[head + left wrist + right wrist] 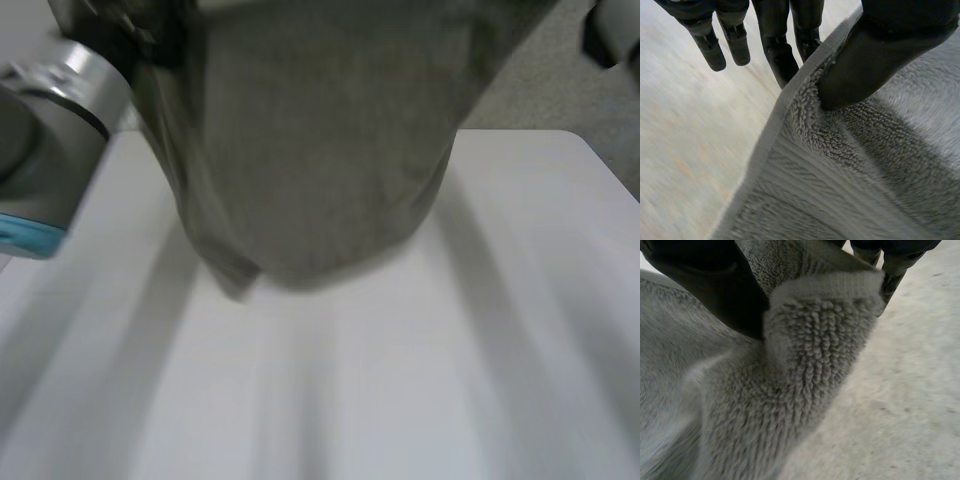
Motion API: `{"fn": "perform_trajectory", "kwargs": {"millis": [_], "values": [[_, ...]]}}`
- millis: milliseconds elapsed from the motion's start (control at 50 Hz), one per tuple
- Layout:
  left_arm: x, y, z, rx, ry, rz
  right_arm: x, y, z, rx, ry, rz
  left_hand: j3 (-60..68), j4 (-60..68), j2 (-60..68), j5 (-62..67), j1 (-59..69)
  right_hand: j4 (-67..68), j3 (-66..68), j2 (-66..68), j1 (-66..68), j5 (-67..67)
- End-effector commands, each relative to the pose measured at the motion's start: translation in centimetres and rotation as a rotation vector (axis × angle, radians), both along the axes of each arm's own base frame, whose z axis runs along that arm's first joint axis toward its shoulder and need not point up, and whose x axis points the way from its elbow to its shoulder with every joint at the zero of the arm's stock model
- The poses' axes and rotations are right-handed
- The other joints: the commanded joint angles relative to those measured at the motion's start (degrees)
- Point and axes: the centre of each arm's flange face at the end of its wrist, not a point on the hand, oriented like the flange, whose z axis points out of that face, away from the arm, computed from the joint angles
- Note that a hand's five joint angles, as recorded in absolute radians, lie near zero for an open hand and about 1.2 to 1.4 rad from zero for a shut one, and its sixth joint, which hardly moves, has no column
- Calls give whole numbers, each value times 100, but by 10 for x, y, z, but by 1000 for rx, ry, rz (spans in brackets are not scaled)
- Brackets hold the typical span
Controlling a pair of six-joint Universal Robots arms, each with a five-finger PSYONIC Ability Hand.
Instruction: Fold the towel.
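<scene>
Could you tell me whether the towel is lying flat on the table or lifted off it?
Lifted: the towel hangs over the table, pinched by the left hand and right hand.

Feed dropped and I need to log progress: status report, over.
Left robot hand pinching towel edge. Right robot hand pinching a bunched corner. Towel held up, hanging over white table, not yet folded. Nothing seen in the way.
</scene>
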Motion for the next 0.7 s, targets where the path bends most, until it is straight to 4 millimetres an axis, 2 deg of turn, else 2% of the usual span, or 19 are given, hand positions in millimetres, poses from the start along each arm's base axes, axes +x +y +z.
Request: {"fn": "perform_trajectory", "kwargs": {"millis": [20, 40, 60, 80, 100, 120, 160, 180, 200, 220, 260, 280, 300, 320, 340, 360, 380, 460, 700], "values": [[10, 36, -11, 15, 11, -75, -36, 2, -61, 199, 7, -11, -240, -322, 464, 416, 551, -444, -288, 465, 580, 518], [11, 40, -33, 75, -19, -87, -38, 6, -86, 270, 26, -2, -240, -322, 464, 416, 551, -444, -288, 465, 580, 518], [11, 41, -33, 76, -19, -88, -40, 11, -110, 348, 44, 5, -240, -322, 464, 416, 551, -444, -288, 465, 580, 518], [11, 47, -59, 147, -49, -102, -40, 11, -111, 348, 45, 6, -240, -322, 464, 416, 551, -444, -288, 465, 580, 518], [13, 54, -86, 227, -80, -113, -42, 17, -133, 418, 63, 11, -240, -322, 464, 416, 551, -444, -288, 465, 580, 518], [13, 54, -87, 228, -81, -113, -42, 17, -134, 418, 63, 11, -240, -322, 464, 416, 551, -444, -288, 465, 580, 518], [16, 69, -134, 371, -134, -130, -48, 27, -172, 524, 106, 10, -240, -322, 464, 416, 551, -444, -288, 465, 580, 518], [16, 69, -134, 371, -134, -130, -48, 27, -172, 524, 106, 10, -240, -322, 464, 416, 551, -444, -288, 465, 580, 518], [19, 74, -158, 447, -160, -129, -53, 31, -187, 561, 129, 8, -240, -322, 464, 416, 551, -444, -288, 465, 580, 518], [19, 74, -159, 448, -160, -129, -54, 37, -203, 601, 156, 13, -240, -322, 464, 416, 551, -444, -288, 465, 580, 518], [23, 82, -201, 583, -219, -126, -54, 41, -217, 636, 181, 19, -240, -322, 464, 416, 551, -444, -288, 465, 580, 518], [23, 82, -201, 584, -220, -126, -54, 41, -217, 637, 182, 19, -240, -322, 464, 416, 551, -444, -288, 465, 580, 518], [24, 85, -217, 629, -249, -123, -53, 45, -228, 665, 211, 26, -240, -322, 464, 416, 551, -444, -288, -95, 20, -42], [25, 87, -229, 663, -276, -121, -53, 47, -235, 685, 240, 21, -240, -322, 464, 416, 551, -444, -288, -1682, -1568, -1630], [25, 87, -229, 663, -276, -121, -53, 47, -235, 686, 240, 21, -240, -322, 464, 416, 551, -444, -288, -1698, -1583, -1646], [26, 88, -239, 691, -298, -118, -54, 46, -238, 691, 265, 14, -240, -322, 464, 416, 551, -444, -288, -3680, -3565, -3628], [26, 89, -247, 711, -314, -117, -53, 49, -242, 699, 290, 16, -240, -322, 464, 416, 551, -444, -288, -4599, -4484, -4547], [26, 89, -252, 722, -327, -115, -54, 51, -244, 712, 320, 17, -240, -322, 464, 416, 551, -444, -288, -5127, -5012, -5075], [31, 81, -240, 686, -305, -68, -58, 56, -248, 764, 327, 14, -240, -322, 199, 152, 286, -444, -288, -5248, -5133, -5196]]}}
